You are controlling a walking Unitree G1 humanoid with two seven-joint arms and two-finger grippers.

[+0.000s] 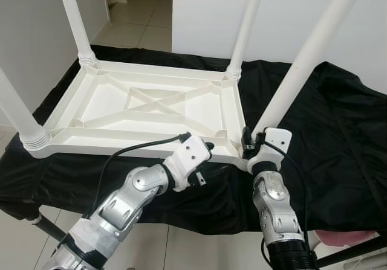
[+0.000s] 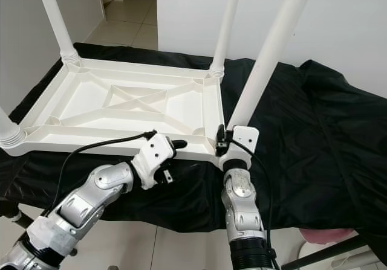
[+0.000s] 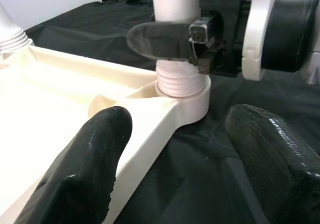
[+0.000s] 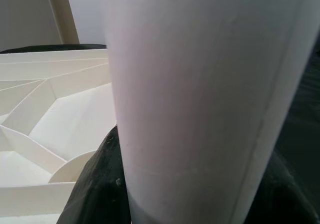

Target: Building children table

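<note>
A white plastic children's table [image 1: 151, 110] lies upside down on a black cloth, with its legs pointing up. My right gripper [image 1: 250, 141] is shut on the base of the near right leg [image 1: 302, 64], just above its threaded socket [image 3: 182, 86]. In the right wrist view that leg [image 4: 200, 98] stands close up, with a black finger [image 4: 97, 184] pressed against it. My left gripper [image 3: 177, 159] is open at the same corner. One of its fingers is over the table's underside and the other over the cloth, with the front rim [image 3: 150, 144] between them.
Three more legs stand at the far left [image 1: 75, 16], the far right [image 1: 248, 25] and the near left [image 1: 15, 110]. The black cloth [image 1: 338, 131] hangs over the bench's edges. Tiled floor [image 1: 139, 22] and a doorway lie beyond, beside a white wall [image 1: 290, 4].
</note>
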